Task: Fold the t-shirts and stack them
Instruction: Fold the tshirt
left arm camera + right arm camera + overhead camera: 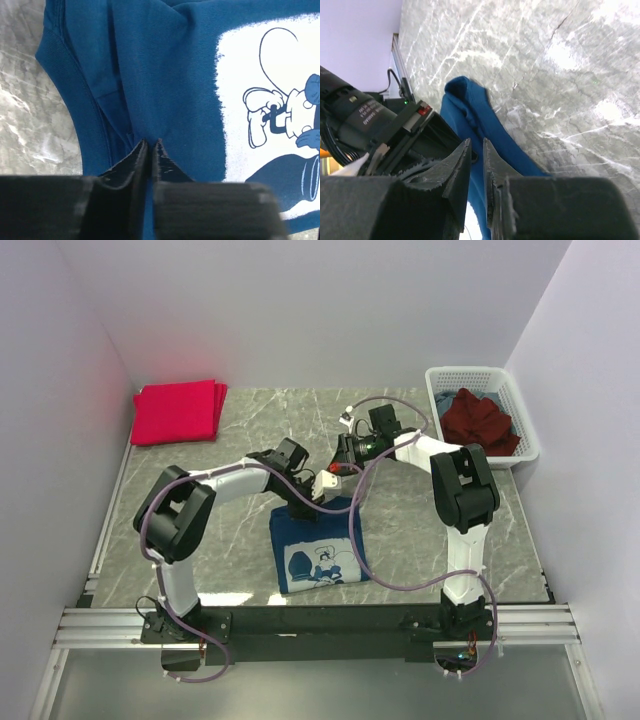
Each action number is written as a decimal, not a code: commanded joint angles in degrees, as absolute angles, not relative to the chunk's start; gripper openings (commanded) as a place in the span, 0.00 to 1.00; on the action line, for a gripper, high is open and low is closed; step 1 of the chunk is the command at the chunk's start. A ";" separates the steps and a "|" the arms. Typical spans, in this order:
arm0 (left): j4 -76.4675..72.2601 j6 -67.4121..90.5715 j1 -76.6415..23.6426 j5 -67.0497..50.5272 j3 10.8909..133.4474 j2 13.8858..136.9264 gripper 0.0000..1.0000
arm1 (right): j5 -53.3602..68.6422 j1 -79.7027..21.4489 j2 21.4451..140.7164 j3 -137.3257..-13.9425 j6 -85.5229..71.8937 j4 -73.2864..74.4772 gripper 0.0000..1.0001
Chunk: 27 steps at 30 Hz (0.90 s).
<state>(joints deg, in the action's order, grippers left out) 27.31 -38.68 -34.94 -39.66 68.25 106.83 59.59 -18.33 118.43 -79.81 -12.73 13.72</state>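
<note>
The navy t-shirt (pixel 316 550) lies partly folded at the table's near middle, its white cartoon print (pixel 322 562) facing up. My left gripper (pixel 303 502) sits at the shirt's far edge, and in the left wrist view the gripper (pixel 150 142) is shut with nothing between the tips, just above the navy cloth (pixel 165 75). My right gripper (pixel 335 478) is close beside it; in the right wrist view the gripper (pixel 477 142) is closed to a narrow slit and empty, above the blue shirt (pixel 470 107). Folded pinkish-red t-shirts (pixel 178 410) are stacked at the far left.
A white lattice basket (pixel 470 373) stands at the far right with a crumpled maroon t-shirt (pixel 480 420) and some blue cloth inside. The left arm's wrist (pixel 375 125) is right beside the right fingers. White walls enclose the marble table (pixel 250 420).
</note>
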 commanded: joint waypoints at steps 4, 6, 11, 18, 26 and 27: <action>25.67 -41.22 -37.17 -38.24 66.10 99.77 0.01 | 61.87 -18.46 119.09 -79.37 -16.87 7.82 0.23; 24.70 -41.48 -37.79 -36.83 63.99 96.79 0.01 | 62.57 -18.98 119.79 -79.19 -17.66 7.30 0.23; 23.12 -42.19 -39.72 -33.23 61.18 91.68 0.01 | 63.81 -20.91 120.93 -77.52 -19.77 3.88 0.22; 23.29 -44.12 -41.22 -29.36 60.56 88.07 0.01 | 67.23 -24.70 126.11 -75.50 -22.58 1.94 0.20; 22.68 -46.32 -41.66 -27.51 61.61 87.01 0.01 | 68.64 -24.96 130.33 -73.47 -25.49 -0.36 0.19; 22.68 -46.41 -41.57 -27.25 61.79 87.01 0.01 | 68.56 -25.13 130.60 -73.39 -25.05 -0.09 0.19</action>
<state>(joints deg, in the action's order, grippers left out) 24.60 -44.47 -41.21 -28.38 61.08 89.82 67.64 -25.23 128.86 -73.67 -25.58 0.89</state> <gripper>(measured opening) 0.018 0.194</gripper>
